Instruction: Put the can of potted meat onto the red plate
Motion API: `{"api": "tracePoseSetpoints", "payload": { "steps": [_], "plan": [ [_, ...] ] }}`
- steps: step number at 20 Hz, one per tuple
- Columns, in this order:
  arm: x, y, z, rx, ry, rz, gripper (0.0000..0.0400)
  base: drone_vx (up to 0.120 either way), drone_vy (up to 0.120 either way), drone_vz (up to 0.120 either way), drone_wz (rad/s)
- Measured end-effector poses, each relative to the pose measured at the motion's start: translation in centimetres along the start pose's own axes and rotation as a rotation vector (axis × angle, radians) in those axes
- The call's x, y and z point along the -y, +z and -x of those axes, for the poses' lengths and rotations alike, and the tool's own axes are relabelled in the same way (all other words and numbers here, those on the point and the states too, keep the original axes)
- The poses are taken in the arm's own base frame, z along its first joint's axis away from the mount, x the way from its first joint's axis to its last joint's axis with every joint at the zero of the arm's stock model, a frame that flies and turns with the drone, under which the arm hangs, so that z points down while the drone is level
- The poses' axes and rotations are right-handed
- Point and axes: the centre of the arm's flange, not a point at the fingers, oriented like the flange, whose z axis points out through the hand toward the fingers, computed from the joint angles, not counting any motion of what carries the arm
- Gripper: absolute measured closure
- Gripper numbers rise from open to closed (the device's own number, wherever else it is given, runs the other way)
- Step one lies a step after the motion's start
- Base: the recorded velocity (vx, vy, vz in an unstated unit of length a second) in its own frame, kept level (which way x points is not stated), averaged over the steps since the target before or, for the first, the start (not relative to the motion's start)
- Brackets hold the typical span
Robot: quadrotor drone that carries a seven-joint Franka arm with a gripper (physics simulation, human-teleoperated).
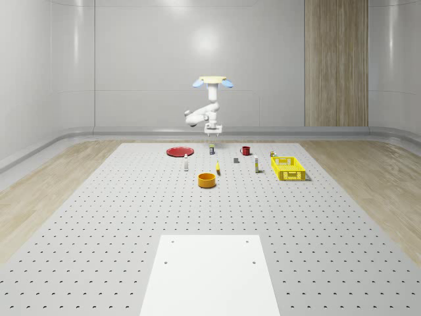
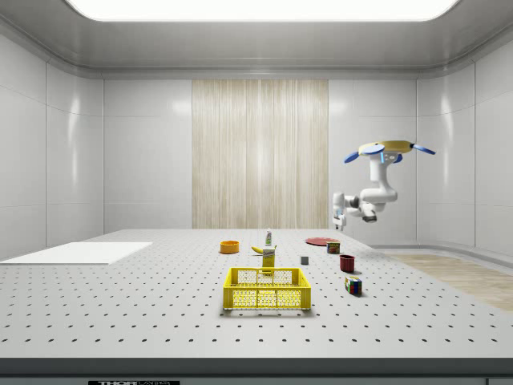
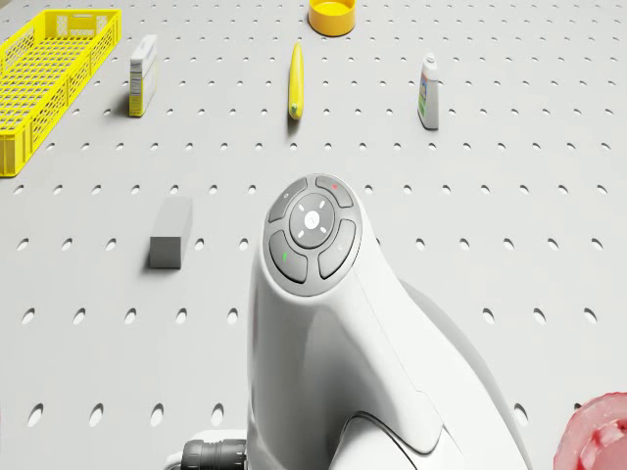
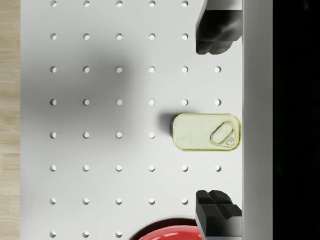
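The can of potted meat point(image 4: 206, 132) is a rounded-rectangular tin with a pale yellow-green lid and a pull tab at one end. It stands on the perforated table point(image 1: 99, 230), free of all contact. In the whole-scene view, the can point(image 1: 211, 150) sits just right of the red plate point(image 1: 179, 152) and left of the red mug point(image 1: 245, 151), in the far row of objects.

The drone point(image 1: 212, 81) hovers above the far part of the table, over the can. The gripper point(image 4: 215, 125) hangs directly above the can, well clear of it, fingers spread apart with the can centred between them in the wrist view.

Bare table surface surrounds the can on all sides. The plate rim point(image 4: 167, 231) lies near the can, apart from it. The far table edge, bordering wooden floor point(image 4: 9, 120), lies beyond a few rows of holes. Nearer objects, a white bottle point(image 3: 428, 92), a banana point(image 3: 295, 80), a grey block point(image 3: 170, 232) and a yellow basket point(image 1: 288, 167), stand well apart from the can.
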Motion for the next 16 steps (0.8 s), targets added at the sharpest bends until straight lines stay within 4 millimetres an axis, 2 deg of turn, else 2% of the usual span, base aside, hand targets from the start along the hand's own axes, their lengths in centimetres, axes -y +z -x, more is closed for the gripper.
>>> {"api": "tracePoseSetpoints", "payload": {
  "steps": [2, 4, 8, 10, 11, 15, 16],
  "plan": [
    [0.00, 0.00, 0.00, 0.000, 0.000, 0.000, 0.0000, 0.000, -0.100, -0.120, 0.000],
    [0.00, 0.00, 0.00, 0.000, 0.000, 0.000, 0.0000, 0.000, 0.000, -0.040, 0.000],
    [0.00, 0.00, 0.00, 0.000, 0.000, 0.000, 0.0000, 0.000, 0.000, -0.120, 0.000],
    [0.00, 0.00, 0.00, 0.000, 0.000, 0.000, 0.0000, 0.000, -0.060, -0.100, 0.000],
    [0.00, 0.00, 0.00, 0.000, 0.000, 0.000, 0.0000, 0.000, 0.000, 0.000, 0.000],
    [0.00, 0.00, 0.00, 0.000, 0.000, 0.000, 0.0000, 0.120, 0.000, 0.000, 0.000],
    [0.00, 0.00, 0.00, -0.001, 0.000, 0.000, 0.0000, 0.000, 0.000, 0.000, 0.000]
  ]
}}
